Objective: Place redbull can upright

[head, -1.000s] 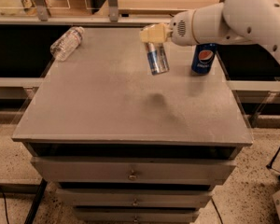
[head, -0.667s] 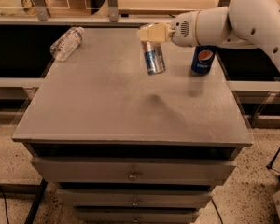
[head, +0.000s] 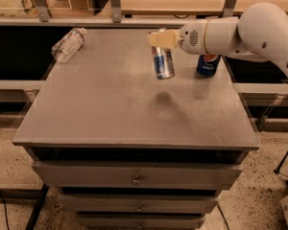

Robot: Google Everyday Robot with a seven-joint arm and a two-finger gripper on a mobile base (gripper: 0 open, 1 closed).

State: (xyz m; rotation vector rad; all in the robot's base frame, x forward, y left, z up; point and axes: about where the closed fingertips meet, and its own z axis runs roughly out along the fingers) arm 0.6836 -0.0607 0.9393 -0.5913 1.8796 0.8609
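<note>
The redbull can [head: 162, 62] is slim, silver and blue, and hangs nearly upright in the air above the grey table top [head: 110, 104], its shadow on the surface below it. My gripper [head: 159, 39] comes in from the right on a white arm and is shut on the can's top end. The can's bottom is clear of the table.
A blue Pepsi can [head: 208, 64] stands upright just right of the held can, partly behind my arm. A clear plastic water bottle [head: 68, 44] lies on its side at the table's far left corner. Drawers run below the table's front edge.
My gripper and the can have shifted slightly to the right and the can hangs a little straighter. Nothing else has moved.
</note>
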